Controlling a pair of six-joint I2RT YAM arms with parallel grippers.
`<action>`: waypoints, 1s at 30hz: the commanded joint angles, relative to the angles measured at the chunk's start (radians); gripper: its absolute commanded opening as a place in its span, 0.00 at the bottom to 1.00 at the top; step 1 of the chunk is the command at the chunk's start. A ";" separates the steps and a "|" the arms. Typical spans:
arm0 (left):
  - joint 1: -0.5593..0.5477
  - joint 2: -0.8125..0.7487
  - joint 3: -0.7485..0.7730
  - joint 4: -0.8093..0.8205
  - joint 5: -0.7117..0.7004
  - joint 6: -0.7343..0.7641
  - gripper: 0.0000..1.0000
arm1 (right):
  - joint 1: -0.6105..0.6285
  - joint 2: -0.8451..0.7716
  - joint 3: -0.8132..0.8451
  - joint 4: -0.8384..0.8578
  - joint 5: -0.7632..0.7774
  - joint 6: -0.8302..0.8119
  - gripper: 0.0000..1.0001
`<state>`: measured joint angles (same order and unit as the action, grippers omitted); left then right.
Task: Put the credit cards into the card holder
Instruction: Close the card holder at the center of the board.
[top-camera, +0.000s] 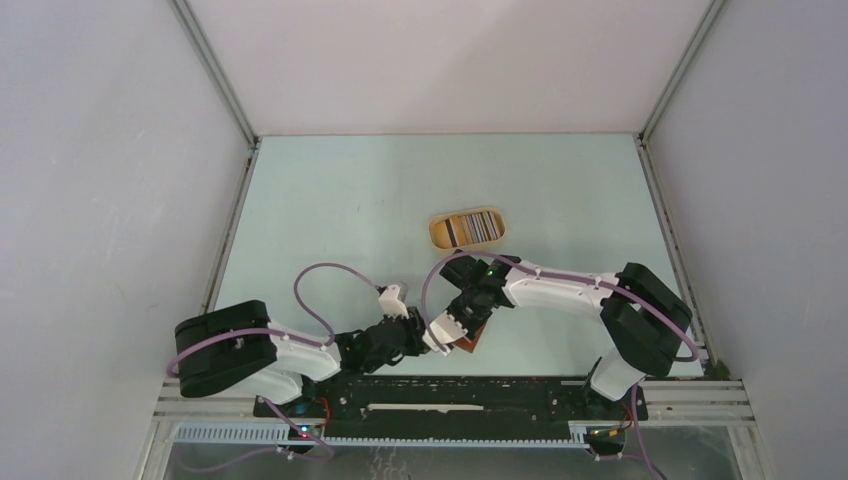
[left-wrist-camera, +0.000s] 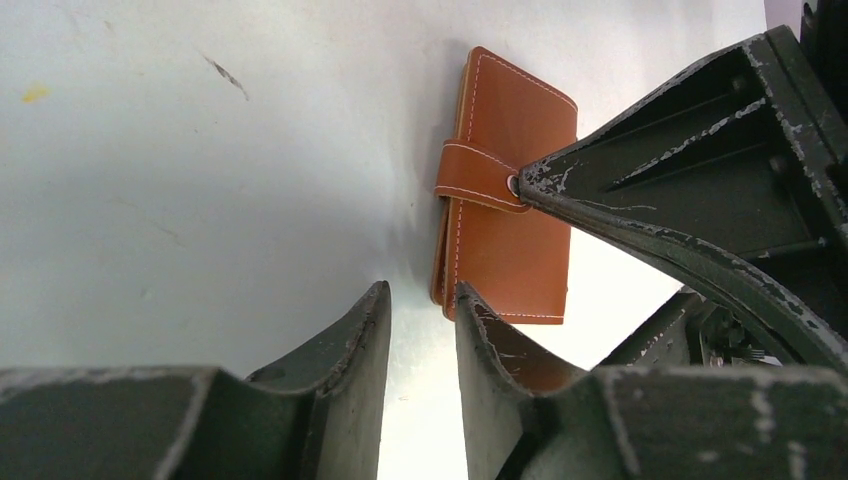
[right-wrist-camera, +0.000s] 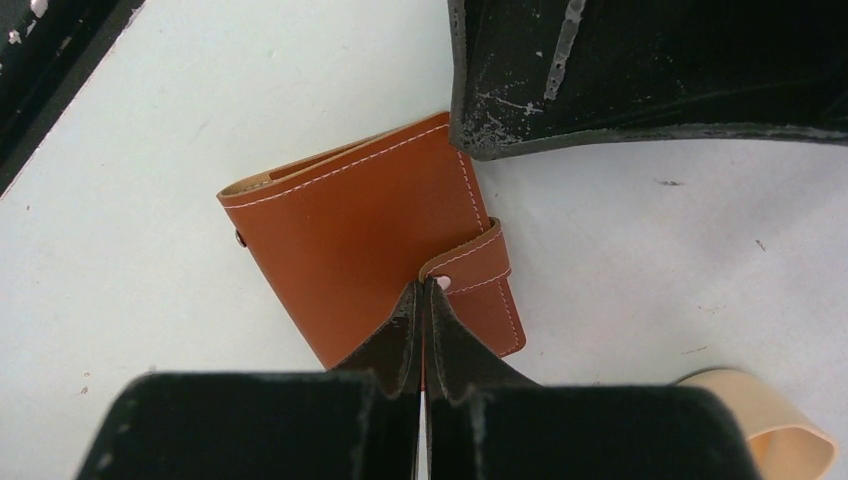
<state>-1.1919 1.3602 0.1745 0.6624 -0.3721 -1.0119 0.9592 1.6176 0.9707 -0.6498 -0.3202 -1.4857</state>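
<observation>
Up front on bench (top-camera: 330, 200), card holder (right-wrist-camera: 370, 240) lies snapped shut. Right fingers (right-wrist-camera: 392, 350), together, nose its snap (right-wrist-camera: 443, 283), prob. to pop it. Left fingers (left-wrist-camera: 335, 370), apart/empty, sit beside it, likely backstop.

Closed card holder (left-wrist-camera: 505, 240) flat on table (left-wrist-camera: 200, 200), right end effector (left-wrist-camera: 535, 188) tip at its snap (left-wrist-camera: 513, 184).

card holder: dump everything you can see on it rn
The card holder is reddish-brown leather with white stitching, folded shut and lying flat on the table. A strap tab with a snap wraps its edge. The right gripper, shut, meets the strap tab at the snap; the left gripper hovers open beside it.
</observation>
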 joint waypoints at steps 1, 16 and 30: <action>-0.007 -0.021 0.033 0.019 -0.033 0.037 0.37 | 0.033 0.092 -0.039 -0.071 0.003 0.016 0.00; 0.083 -0.020 0.059 0.091 0.017 0.061 0.41 | 0.055 0.099 -0.048 -0.057 0.036 0.009 0.00; 0.117 0.023 0.037 0.182 0.062 0.071 0.31 | 0.056 -0.004 -0.041 -0.008 0.003 0.081 0.30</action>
<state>-1.0813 1.3941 0.1902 0.8017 -0.3023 -0.9676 0.9939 1.6169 0.9752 -0.6613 -0.2676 -1.4532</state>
